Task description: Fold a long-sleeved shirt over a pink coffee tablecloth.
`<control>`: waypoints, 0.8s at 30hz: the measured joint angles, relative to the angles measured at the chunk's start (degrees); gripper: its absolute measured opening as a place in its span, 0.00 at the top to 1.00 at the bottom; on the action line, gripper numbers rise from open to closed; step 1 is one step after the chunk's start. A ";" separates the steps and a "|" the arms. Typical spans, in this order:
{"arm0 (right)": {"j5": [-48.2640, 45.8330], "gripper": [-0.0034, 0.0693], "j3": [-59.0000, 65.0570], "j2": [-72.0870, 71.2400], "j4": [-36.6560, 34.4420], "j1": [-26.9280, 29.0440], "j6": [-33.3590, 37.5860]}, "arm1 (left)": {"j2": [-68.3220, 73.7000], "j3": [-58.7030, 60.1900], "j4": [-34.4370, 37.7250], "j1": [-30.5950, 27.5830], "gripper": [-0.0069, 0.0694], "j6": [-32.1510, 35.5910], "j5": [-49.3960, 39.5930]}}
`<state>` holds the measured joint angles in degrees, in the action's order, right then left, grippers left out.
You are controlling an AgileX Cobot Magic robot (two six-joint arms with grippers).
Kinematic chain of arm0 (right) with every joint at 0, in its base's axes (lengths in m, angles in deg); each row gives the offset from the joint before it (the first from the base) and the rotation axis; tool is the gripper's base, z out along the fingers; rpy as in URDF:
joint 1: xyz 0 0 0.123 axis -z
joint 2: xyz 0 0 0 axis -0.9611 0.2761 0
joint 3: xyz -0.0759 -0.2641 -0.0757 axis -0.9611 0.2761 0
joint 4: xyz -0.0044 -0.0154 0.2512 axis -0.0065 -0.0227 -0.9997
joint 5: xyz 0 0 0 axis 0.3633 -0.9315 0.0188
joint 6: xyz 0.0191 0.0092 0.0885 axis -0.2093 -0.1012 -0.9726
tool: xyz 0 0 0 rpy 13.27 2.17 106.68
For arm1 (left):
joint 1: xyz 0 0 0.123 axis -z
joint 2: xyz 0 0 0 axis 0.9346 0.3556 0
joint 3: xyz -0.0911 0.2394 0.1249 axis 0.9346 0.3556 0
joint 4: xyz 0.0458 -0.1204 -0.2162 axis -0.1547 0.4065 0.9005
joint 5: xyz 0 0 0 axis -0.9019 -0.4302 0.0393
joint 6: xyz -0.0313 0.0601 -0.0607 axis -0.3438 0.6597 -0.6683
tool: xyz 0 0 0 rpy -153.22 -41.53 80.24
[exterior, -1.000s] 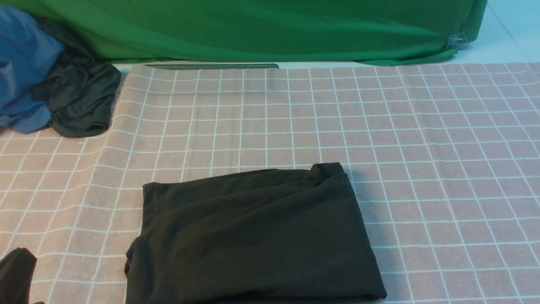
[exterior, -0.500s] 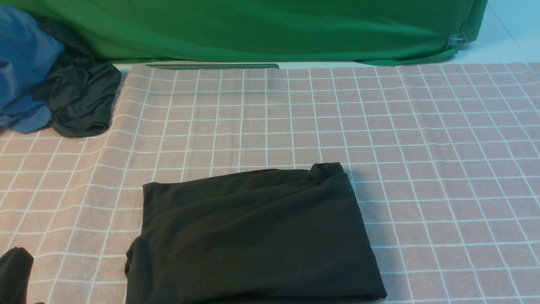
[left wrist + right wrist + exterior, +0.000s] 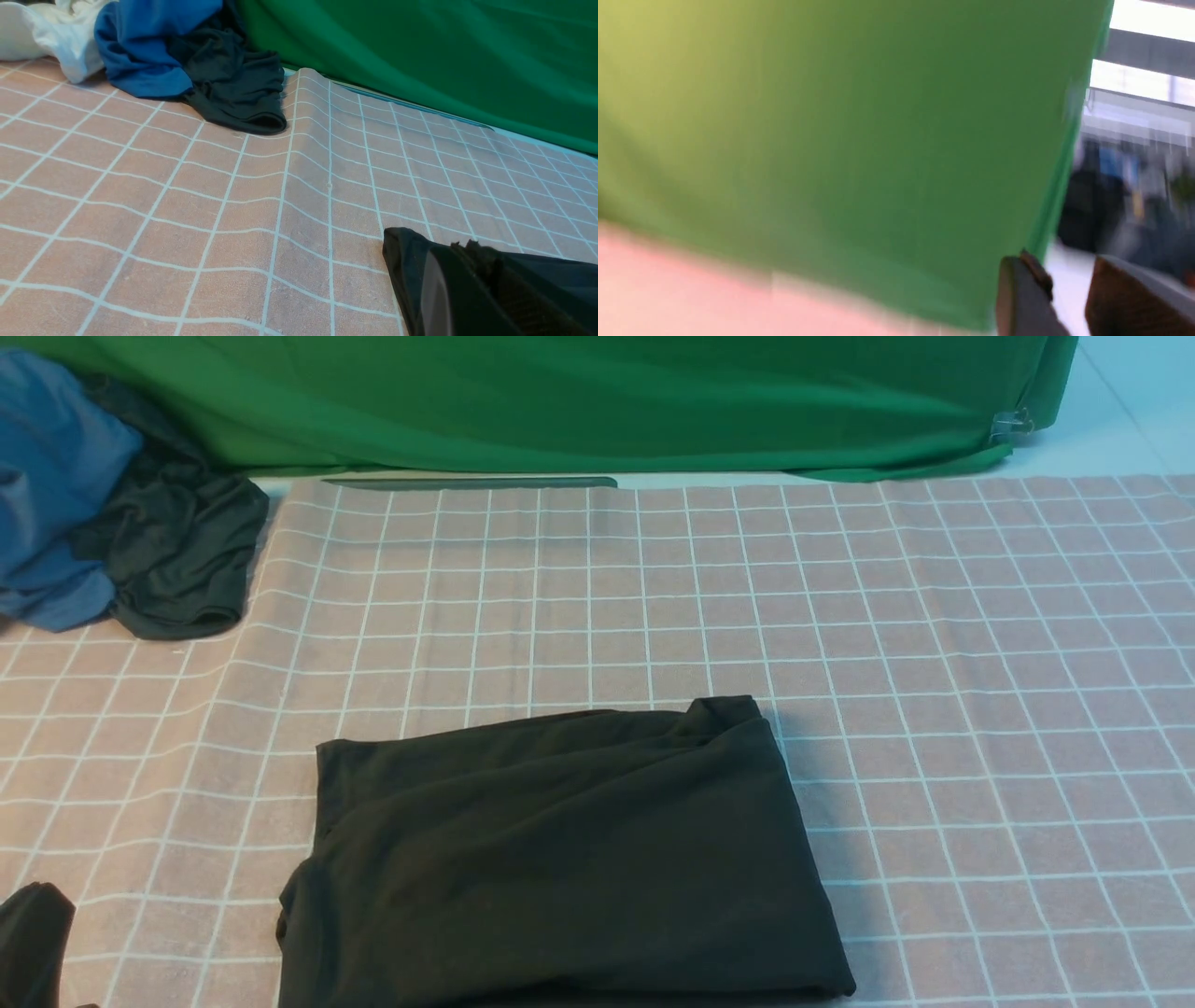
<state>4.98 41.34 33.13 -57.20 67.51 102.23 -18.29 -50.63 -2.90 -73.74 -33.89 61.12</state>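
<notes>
Folded shirt lies on the pink cloth. Left end effector closed, empty; right end effector parted, empty. Risk: loose folds could spring open if brushed.

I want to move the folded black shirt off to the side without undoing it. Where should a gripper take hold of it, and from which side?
Probably the thick folded edge on the robot's right of the long-sleeved shirt, coming in low from that side. The layers stack there into one firm rim, and the pink coffee tablecloth beside it lies bare, leaving room to approach. The far right corner is bunched, so a pinch below it looks safer.
</notes>
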 joint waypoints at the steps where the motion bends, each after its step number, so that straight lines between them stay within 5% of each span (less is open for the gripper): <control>1: -1.15 0.61 1.49 -0.21 0.00 0.86 -0.01 | 0.00 0.00 0.00 0.00 0.89 0.00 0.00; 7: -0.84 0.61 17.84 -5.03 0.00 9.21 -1.18 | 0.00 0.00 0.00 0.00 0.89 0.00 0.00; 24: -7.78 0.61 19.56 -9.96 0.17 5.57 -1.76 | -0.05 0.05 -0.40 0.00 0.89 0.00 -0.01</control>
<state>-2.80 60.90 23.17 -57.03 73.08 100.47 -18.34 -50.58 -3.30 -73.74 -33.89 61.11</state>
